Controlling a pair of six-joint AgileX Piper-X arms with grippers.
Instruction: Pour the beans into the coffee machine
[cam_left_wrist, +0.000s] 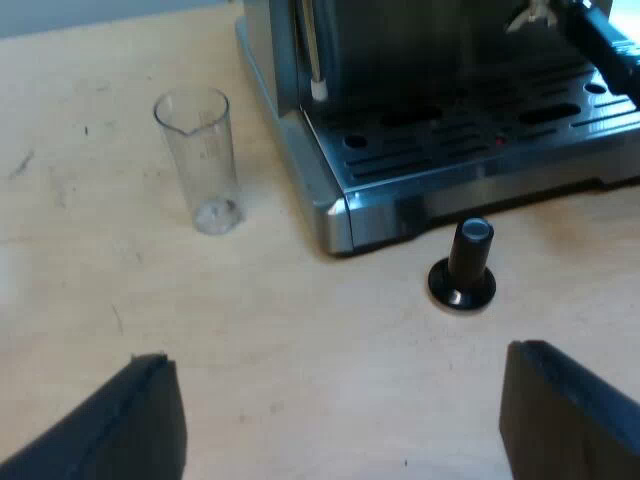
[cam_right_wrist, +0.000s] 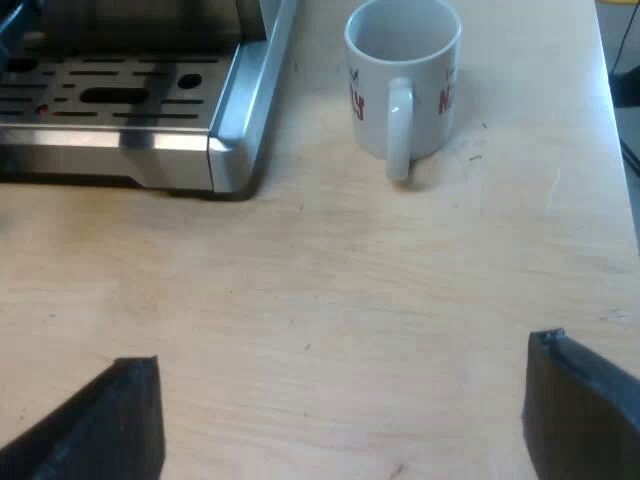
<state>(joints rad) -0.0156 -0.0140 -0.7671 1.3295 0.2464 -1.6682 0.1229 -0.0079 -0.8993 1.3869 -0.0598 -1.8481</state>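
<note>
Left gripper (cam_left_wrist: 340, 425): hovering over bare surface (cam_left_wrist: 300, 330), fingers spreading wide apart, gripping nothing.
Right gripper (cam_right_wrist: 345, 420): hovering over the surface, fingers likewise standing wide apart, holding nothing.
Espresso machine (cam_left_wrist: 450, 130): sitting on the surface, slotted drip tray (cam_left_wrist: 470, 125) facing the left gripper.
Measuring glass (cam_left_wrist: 200, 160): standing upright on the surface, near the machine's front corner but apart from it, well ahead of the left gripper; wall showing clear, contents too faint to tell.
Tamper (cam_left_wrist: 463, 265): black-knobbed, standing on its base just before the drip tray's front edge, not touching it.
Mug (cam_right_wrist: 405, 70): white with red lettering, standing upright near the machine's other front corner, handle pointing toward the right gripper.
</note>
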